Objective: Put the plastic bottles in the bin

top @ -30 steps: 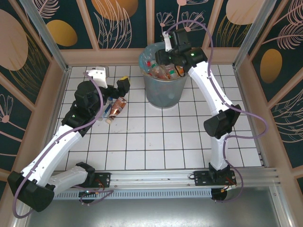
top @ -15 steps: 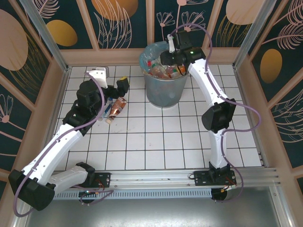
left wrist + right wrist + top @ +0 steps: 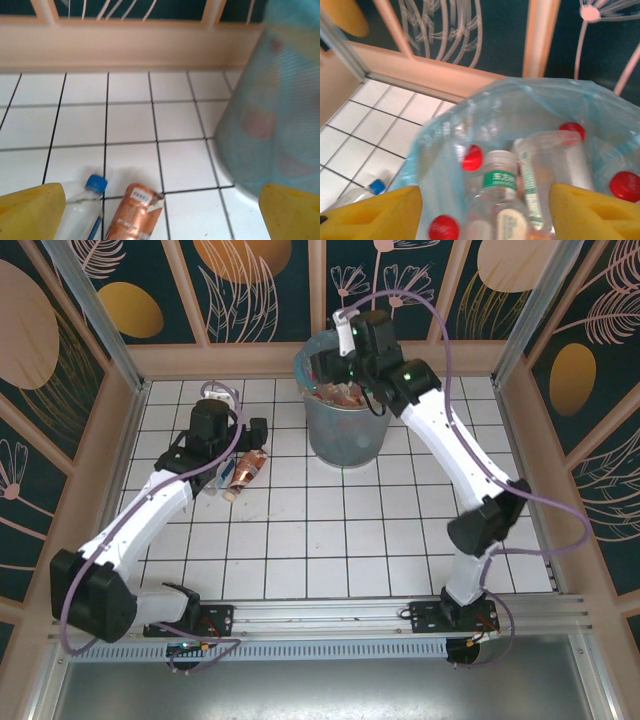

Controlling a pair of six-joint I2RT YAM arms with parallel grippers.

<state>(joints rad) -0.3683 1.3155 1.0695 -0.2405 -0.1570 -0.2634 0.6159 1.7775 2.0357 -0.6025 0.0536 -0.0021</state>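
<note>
From where I stand, the white tiled tabletop with dark grid lines (image 3: 330, 530) is fenced by a pale wooden rim (image 3: 250, 360). Toward the back stands a round grey metal bin lined with a light-blue plastic bag (image 3: 347, 435). Left of it, two bottles lie on their sides just beside each other: a clear plastic bottle with a blue cap (image 3: 82, 212), and, nearer the bin, a plastic bottle with a copper-orange label (image 3: 247, 470).
</note>
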